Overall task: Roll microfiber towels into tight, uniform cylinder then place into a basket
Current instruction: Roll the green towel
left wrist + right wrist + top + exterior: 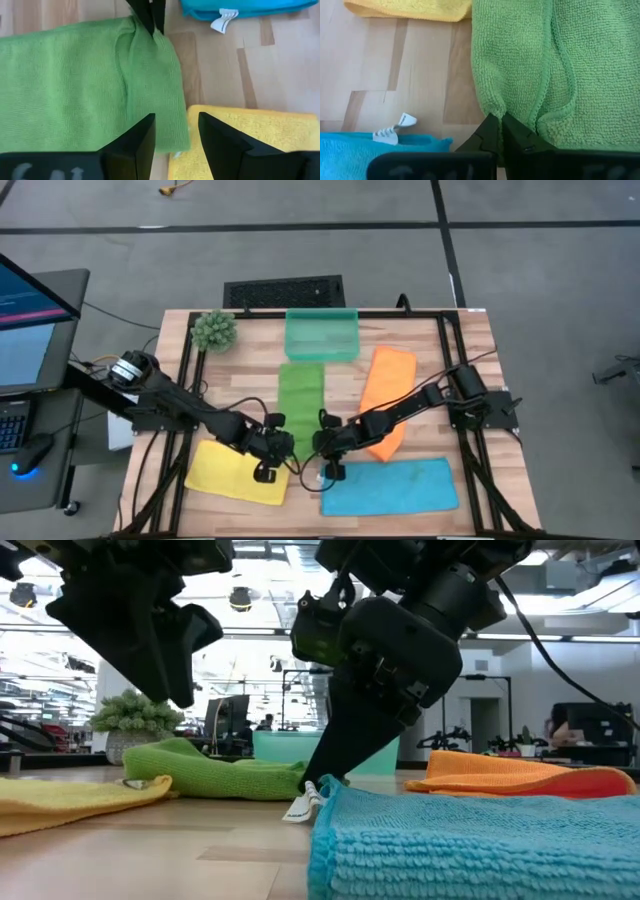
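The green towel [300,395] lies flat, stretching from the teal basket [322,335] toward the near edge. My right gripper [499,127] is shut on its near right corner. My left gripper [175,132] hangs open above the towel's near left corner, where it borders the yellow towel [250,130], and touches nothing. The yellow towel [235,472] lies at the near left, the blue towel [390,485] at the near right and the orange towel [385,400] to the right of the green one. All three lie flat. My right gripper pinches the green towel's near right corner [490,112] between its two fingers [150,20]. They come slanting down from the table's right. The cloth puckers into a ridge running away from the pinch, and the rest of the towel lies on the table.
A spiky green plant ball [214,330] stands at the far left corner. The blue towel's white tag [300,805] lies on the bare wood just near of the pinched corner. Black frame rails [450,370] run along the table's sides.
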`<state>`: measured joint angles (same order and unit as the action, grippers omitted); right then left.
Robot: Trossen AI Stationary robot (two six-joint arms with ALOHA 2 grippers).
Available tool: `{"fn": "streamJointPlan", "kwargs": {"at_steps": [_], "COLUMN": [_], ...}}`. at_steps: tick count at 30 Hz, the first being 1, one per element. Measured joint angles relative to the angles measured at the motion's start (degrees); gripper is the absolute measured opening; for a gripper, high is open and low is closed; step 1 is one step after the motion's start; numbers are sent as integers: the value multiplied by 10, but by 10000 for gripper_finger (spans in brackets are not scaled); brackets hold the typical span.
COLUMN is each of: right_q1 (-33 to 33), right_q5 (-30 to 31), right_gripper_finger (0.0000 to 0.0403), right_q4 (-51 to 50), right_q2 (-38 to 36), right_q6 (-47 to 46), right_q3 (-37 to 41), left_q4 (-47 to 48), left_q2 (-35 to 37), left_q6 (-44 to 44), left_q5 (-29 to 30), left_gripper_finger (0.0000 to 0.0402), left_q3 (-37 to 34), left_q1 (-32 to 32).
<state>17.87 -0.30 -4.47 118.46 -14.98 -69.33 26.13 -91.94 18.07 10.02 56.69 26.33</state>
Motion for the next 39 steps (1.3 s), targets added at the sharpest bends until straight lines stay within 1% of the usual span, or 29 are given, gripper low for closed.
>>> {"fn": "streamJointPlan", "kwargs": {"at_steps": [3, 9, 10, 12, 14, 16, 21, 24, 27, 34, 39], "right_q1": [-4, -10, -10, -10, -10, -8, -4, -3, -3, -3, -3], "right_q5": [-1, -3, -3, -3, 1, 1, 3, 4, 4, 3, 2], "right_gripper_finger": [30, 24, 24, 25, 27, 27, 24, 25, 27, 24, 27], "right_q4": [-4, -17, -20, -23, -21, -22, -24, -26, -26, -27, -27], "right_q2": [1, 0, 0, 0, 0, 0, 0, 0, 0, -1, -1], "right_q6": [3, 3, 3, 3, 1, 0, 0, 0, 0, -1, -1], "right_q3": [-6, -9, -9, -9, -9, -10, -10, -10, -10, -10, -10], "left_q4": [-25, -24, -17, -34, -35, -36, -39, -36, -23, -12, -12], "left_q2": [0, -13, -19, -37, -54, -71, -79, -77, -77, -76, -76], "left_q6": [1, -9, -11, -13, -13, 0, 21, 24, 25, 21, 19], "left_q5": [-6, -1, -1, -7, -23, -28, 9, 18, 19, 12, 12], "left_gripper_finger": [143, 143, 143, 143, 143, 143, 143, 142, 130, 79, 52], "left_q3": [-14, -17, -18, -17, -17, -15, -13, -13, -13, -13, -13], "left_q1": [2, 1, 2, 3, 3, 5, 12, 11, 11, 11, 11]}}
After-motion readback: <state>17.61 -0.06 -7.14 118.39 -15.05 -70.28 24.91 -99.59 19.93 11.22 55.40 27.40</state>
